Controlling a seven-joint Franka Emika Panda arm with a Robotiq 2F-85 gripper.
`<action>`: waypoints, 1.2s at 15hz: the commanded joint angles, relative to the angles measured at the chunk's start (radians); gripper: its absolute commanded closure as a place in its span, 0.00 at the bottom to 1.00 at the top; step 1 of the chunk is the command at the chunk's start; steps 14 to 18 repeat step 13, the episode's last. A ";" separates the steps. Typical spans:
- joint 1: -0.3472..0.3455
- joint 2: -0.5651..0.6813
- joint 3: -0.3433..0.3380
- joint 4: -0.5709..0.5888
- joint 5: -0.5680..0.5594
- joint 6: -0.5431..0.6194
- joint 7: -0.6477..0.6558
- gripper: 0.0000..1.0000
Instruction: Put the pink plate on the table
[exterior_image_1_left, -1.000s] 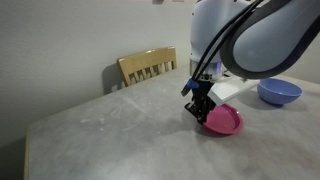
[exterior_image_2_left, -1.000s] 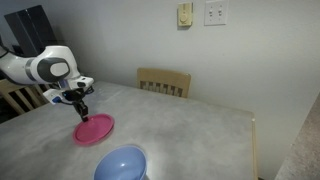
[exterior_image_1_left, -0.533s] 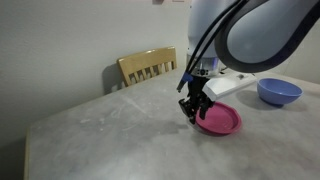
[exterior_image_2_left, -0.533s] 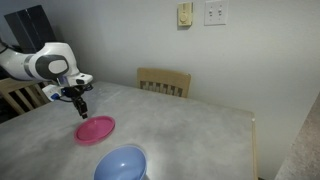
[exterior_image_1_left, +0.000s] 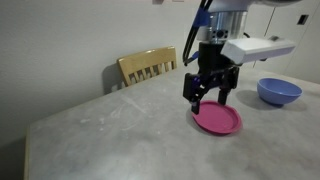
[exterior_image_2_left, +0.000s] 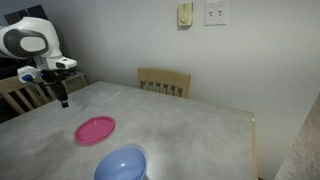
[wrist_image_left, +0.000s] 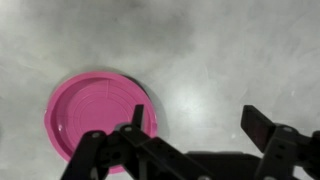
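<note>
One pink plate flat, rim-up on table

No writing, label, brand, number or sign can be read in any view. The pink plate, the bowl, the chair and the wall plates show only plain, unmarked surfaces.

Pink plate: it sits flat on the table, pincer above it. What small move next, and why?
Probably lift the pincer a little higher and clear. The round magenta-pink plastic plate lies flat on the grey matte table, and the wrist view shows the pincer open, holding nothing.
</note>
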 joint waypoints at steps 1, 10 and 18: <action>-0.014 -0.134 0.007 -0.068 -0.009 -0.113 0.034 0.00; -0.035 -0.218 0.034 -0.062 -0.009 -0.217 0.036 0.00; -0.037 -0.224 0.036 -0.067 -0.009 -0.218 0.036 0.00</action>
